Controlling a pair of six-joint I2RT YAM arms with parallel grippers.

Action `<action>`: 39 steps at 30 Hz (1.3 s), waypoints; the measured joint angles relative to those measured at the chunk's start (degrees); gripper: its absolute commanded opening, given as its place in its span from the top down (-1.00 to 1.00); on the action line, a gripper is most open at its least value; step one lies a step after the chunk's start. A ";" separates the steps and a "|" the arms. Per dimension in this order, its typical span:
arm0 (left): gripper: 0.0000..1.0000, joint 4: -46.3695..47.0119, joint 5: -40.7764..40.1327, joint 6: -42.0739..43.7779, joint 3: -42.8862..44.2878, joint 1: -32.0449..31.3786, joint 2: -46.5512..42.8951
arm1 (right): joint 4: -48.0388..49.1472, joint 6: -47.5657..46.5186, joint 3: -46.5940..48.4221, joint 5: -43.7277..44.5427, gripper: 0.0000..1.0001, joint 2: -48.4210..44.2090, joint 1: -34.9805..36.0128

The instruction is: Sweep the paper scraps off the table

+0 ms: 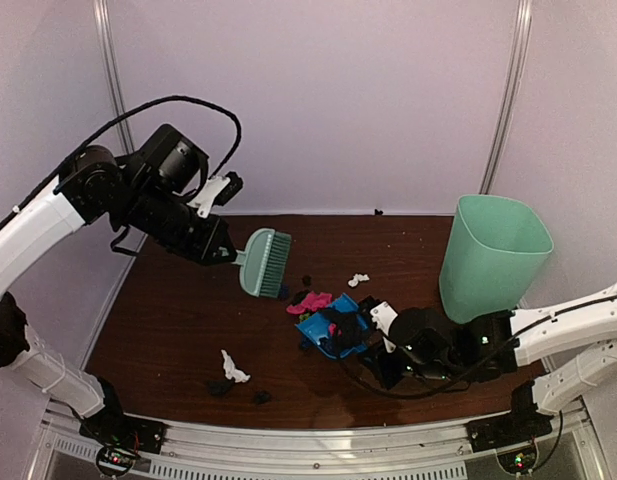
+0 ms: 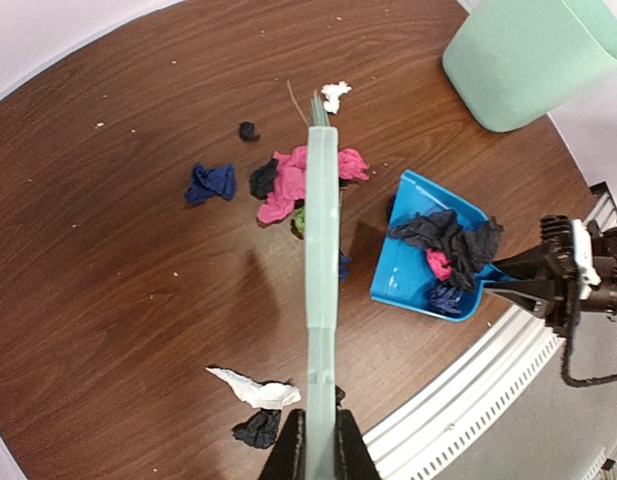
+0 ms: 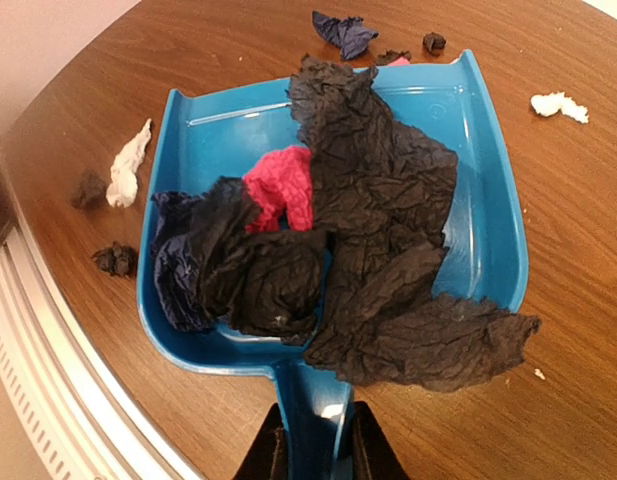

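The right gripper [image 3: 310,452] is mostly cut off at the bottom of its own wrist view. Only two dark finger stubs show, clamped tight on the handle of the blue dustpan [image 3: 483,215]. From above, it is lost among dark cables and hard to make out.

The left gripper [image 2: 318,455] also sits right at the frame edge, pinched on the handle of the mint-green brush [image 2: 322,250]. The wrist view shows the brush edge-on, so its bristles are hidden there. From above, the brush hangs beyond the dustpan's open mouth, off to the left. I can't tell whether the bristles touch the counter [image 1: 158,320].

The dustpan is held up off the counter and holds several paper scraps [image 3: 378,210]. A big crumpled black sheet spills over the rim beside the handle, with a pink wad tucked against it and a dark blue wad in the back left corner. More scraps lie outside the dustpan. Pink and dark blue ones sit just past its mouth, partly behind the brush, and a small white one lies farther out. A white strip and some black wads lie to the dustpan's left, toward the near edge. The green bin [image 1: 493,255] stands to the dustpan's right, and I can't make out what it holds.
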 measured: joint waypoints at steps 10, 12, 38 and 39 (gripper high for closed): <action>1.00 0.02 -10.67 -2.64 -9.09 2.43 -6.08 | -16.04 2.49 15.96 2.47 1.00 -0.74 -8.55; 1.00 0.22 -11.52 -2.86 -10.69 2.84 -6.60 | -18.71 2.51 18.58 2.45 1.00 -0.70 -11.23; 1.00 4.33 -11.85 -3.21 -15.26 4.28 -7.45 | -40.35 5.95 48.72 -8.68 1.00 -1.68 -36.96; 1.00 4.37 -11.72 -3.21 -15.32 4.37 -7.45 | -40.89 6.12 49.31 -9.57 1.00 -2.14 -38.18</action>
